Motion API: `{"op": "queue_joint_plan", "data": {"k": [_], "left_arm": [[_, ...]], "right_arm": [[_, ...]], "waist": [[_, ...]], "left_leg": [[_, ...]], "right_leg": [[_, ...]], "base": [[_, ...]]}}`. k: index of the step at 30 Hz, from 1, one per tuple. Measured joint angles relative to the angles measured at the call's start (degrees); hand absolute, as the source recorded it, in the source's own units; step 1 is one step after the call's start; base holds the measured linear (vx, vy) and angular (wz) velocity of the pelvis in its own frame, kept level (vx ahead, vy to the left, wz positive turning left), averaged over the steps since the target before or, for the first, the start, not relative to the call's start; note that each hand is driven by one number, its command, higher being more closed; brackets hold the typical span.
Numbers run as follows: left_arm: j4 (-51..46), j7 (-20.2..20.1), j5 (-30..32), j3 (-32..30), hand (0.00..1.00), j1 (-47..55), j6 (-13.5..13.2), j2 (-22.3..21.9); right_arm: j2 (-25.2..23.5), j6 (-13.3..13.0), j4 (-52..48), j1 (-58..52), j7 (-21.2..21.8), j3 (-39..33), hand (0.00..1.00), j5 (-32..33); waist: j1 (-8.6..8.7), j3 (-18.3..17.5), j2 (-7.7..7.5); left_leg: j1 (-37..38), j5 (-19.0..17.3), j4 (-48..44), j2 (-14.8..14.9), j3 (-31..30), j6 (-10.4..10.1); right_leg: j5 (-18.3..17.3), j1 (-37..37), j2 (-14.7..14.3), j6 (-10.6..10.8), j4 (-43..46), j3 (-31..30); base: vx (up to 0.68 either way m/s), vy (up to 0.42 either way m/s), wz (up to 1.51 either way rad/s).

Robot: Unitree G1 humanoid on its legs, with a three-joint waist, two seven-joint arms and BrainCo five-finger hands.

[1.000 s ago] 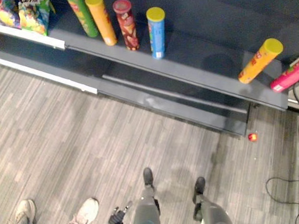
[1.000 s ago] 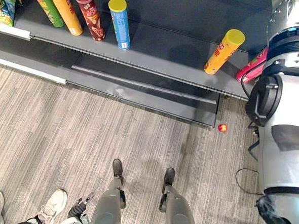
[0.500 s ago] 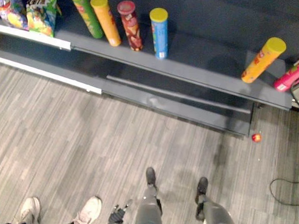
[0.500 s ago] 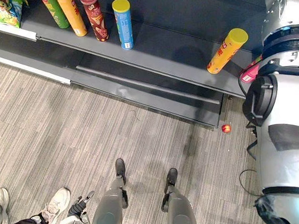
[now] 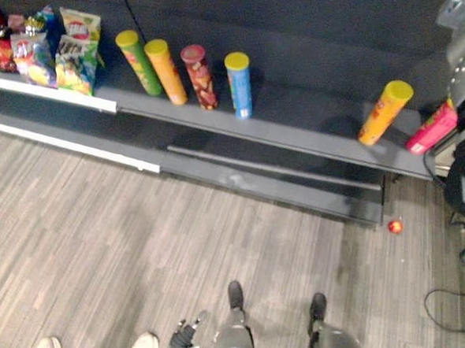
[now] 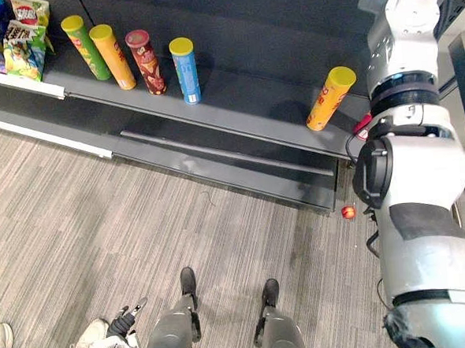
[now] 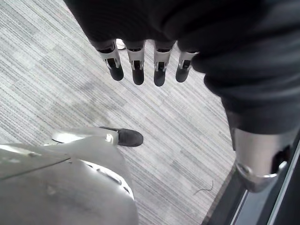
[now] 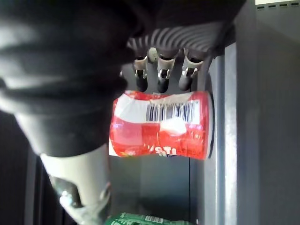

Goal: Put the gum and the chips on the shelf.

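"From where do the two eye views look?"

"From high up and well back, steeply down at the grey striped floor (image 5: pixel 142 243) and at the long dark grey shelf (image 5: pixel 292 115) on the far side."

"What do they share?"

"Nearly everything: the upright blue tube with a yellow lid (image 6: pixel 185 70), the leaning orange tube with a yellow lid (image 5: pixel 384 113) and the small red ball (image 6: pixel 348 212). The right eye takes in more on the right."

"And the wrist views?"

"The left one looks past the left robot hand (image 7: pixel 137 70) down at that floor. The right one looks past the right robot hand (image 8: pixel 161 77), very close to a red canister with a barcode (image 8: pixel 159 129)."
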State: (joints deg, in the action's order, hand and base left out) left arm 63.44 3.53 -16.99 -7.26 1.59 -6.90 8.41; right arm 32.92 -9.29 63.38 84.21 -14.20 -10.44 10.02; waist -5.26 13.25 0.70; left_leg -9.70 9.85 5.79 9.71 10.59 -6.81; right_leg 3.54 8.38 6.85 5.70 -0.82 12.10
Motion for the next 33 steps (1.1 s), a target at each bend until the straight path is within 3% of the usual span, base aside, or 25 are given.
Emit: {"op": "queue_joint_plan", "data": {"k": [10, 18, 26, 29, 33], "left_arm": [[0.3, -0.5, 3.8, -1.4, 0.0, 1.1, 0.7, -1.1], [0.4, -0.6, 5.6, -2.4, 0.0, 3.1, 1.3, -1.8], [0.6, -0.5, 9.4, -4.5, 0.0, 4.9, 1.7, -1.9], [1.6, -0.2, 10.0, -5.8, 0.0, 5.8, 2.0, -2.0], [2.2, -0.1, 11.5, -6.8, 0.0, 7.7, 2.1, -2.0]], "right_arm": [[-4.3, 1.9, -7.6, -7.6, -0.6, -0.2, 0.0, 0.0], [-8.4, 2.5, -26.6, -16.5, -2.1, -0.3, 0.0, -1.1], [-18.7, -2.5, -56.4, -39.6, 0.0, 3.9, 0.0, -1.1], [-23.0, -4.3, -66.3, -51.8, 3.3, 11.1, 0.0, -1.0], [-25.2, -6.5, -72.4, -66.9, 9.2, 20.3, 0.0, 1.6]], "waist": [[0.36, -2.0, -0.28], [0.76, -4.1, -0.55], [2.22, -7.9, -1.65], [2.93, -9.3, -1.96], [3.34, -10.1, -3.03]], "left_leg": [[3.5, -1.1, 0.2, 1.1, 3.7, -0.6], [6.3, -1.7, 0.1, 2.2, 6.1, -1.4], [7.8, -2.7, 0.2, 3.1, 6.7, -1.9], [8.0, -3.3, 0.2, 3.1, 6.8, -2.1], [8.8, -3.7, 0.2, 2.9, 7.6, -2.0]], "right_leg": [[0.9, -1.8, -1.0, 0.1, -1.4, -3.3], [1.5, -2.9, -2.4, -0.3, -2.5, -6.2], [0.8, -3.8, -3.2, -0.6, -2.5, -6.8], [0.7, -3.8, -3.1, -0.7, -2.3, -7.1], [0.7, -3.8, -3.0, -0.7, -2.0, -8.1]], "base": [[0.02, -0.019, -0.19], [0.06, -0.028, -0.22], [0.02, -0.01, -0.05], [0.0, 0.0, 0.0], [0.0, 0.011, -0.08]]}}
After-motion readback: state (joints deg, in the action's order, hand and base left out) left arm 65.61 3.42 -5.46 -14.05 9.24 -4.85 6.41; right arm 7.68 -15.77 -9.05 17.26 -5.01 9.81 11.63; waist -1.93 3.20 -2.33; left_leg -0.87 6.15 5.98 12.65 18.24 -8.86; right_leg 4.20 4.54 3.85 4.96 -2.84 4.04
